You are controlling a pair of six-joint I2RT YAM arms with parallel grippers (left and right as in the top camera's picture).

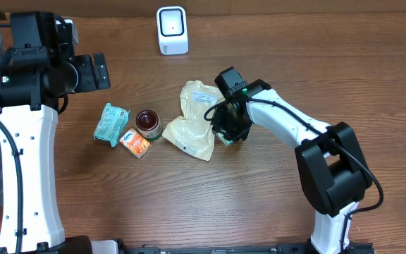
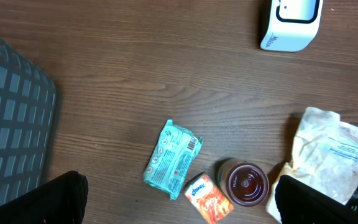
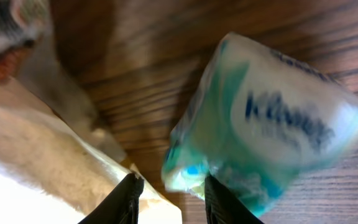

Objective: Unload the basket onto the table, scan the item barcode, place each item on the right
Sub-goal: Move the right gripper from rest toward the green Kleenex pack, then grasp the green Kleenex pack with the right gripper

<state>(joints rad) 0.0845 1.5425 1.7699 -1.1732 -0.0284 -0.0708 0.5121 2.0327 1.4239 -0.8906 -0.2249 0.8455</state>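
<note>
One view, right wrist, shows right end effector (image 3: pixel 171 182) pinching the tissue pack (image 3: pixel 272 118).

Overhead faces down; left wrist shares its scanner (image 1: pixel 172 30); right wrist sits close.

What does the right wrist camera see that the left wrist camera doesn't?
Only the right wrist: a blue-and-white Kleenex pack, its corner pinched in the right claw. Only the left wrist: the white scanner, a teal packet, a small orange pack, a dark-red jar and some grey mesh. Both: the crinkly beige bag and the brown wooden table.
</note>
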